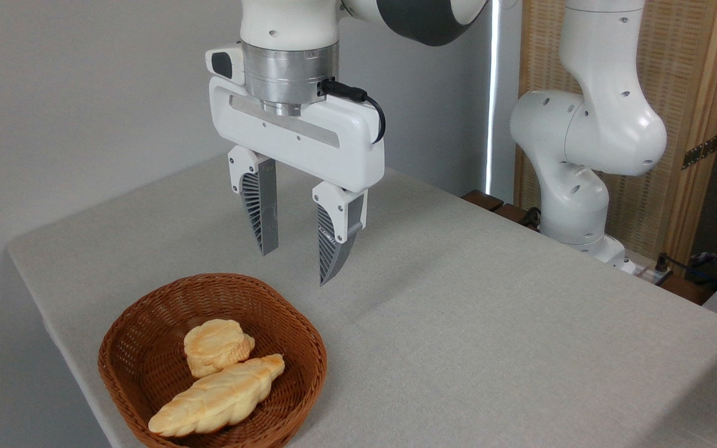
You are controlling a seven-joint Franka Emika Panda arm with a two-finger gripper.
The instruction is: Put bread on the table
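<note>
table (489, 323), basketed bread (217, 345) lying crosswise

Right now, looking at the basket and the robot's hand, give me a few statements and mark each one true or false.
1. The bread lies in the basket. True.
2. The hand is shut on the bread. False: it is open, holds nothing and hangs above the table.
3. The long loaf lies on the table beside the basket. False: it lies inside the basket.
4. The bread and the long loaf touch. True.
5. The hand's fingers point down. True.
</note>
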